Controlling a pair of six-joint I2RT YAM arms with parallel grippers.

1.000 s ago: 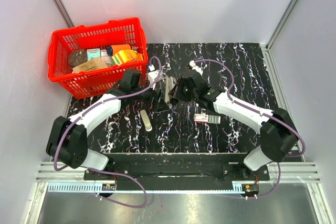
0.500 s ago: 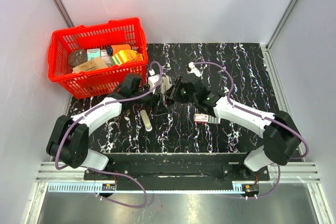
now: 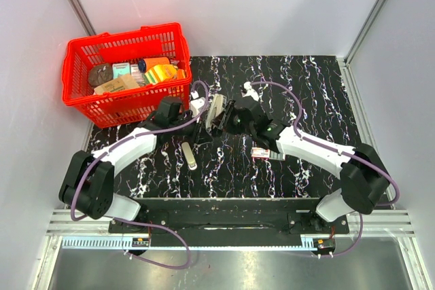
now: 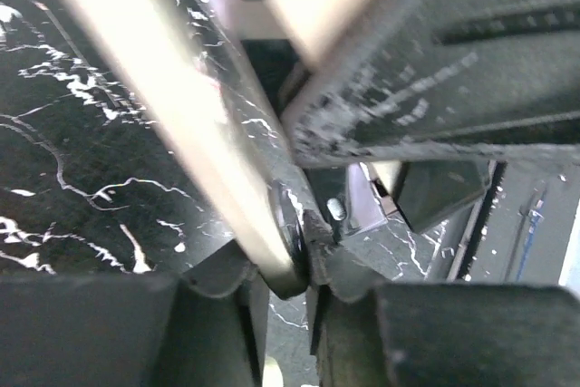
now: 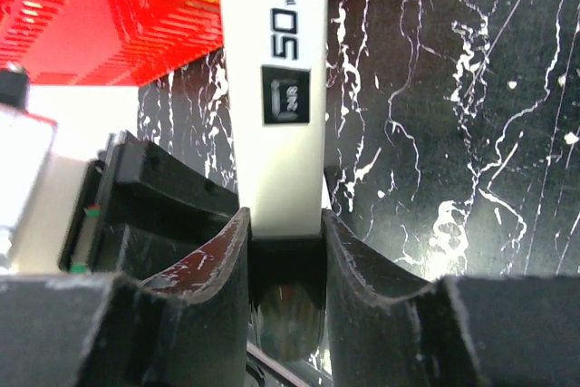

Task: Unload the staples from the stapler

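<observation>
The cream-white stapler (image 3: 217, 109) hangs above the middle of the black marble table, between the two arms. My right gripper (image 3: 228, 117) is shut on it. In the right wrist view its white body (image 5: 276, 88), with black "50" labels, is clamped between both fingers (image 5: 227, 260). My left gripper (image 3: 206, 127) meets the stapler from the left. In the left wrist view the cream bar (image 4: 181, 124) slants down to a dark rounded tip, and the left gripper (image 4: 304, 265) is pinched shut on that tip.
A red basket (image 3: 122, 103) full of packets stands at the back left, close behind the left arm. A slim cream-white piece (image 3: 190, 155) lies on the table in front of the left gripper. A small red-and-white box (image 3: 266, 153) lies under the right forearm.
My left gripper went from wide open to shut on the stapler's end. The right gripper carried the stapler slightly left toward it and kept its grip.
</observation>
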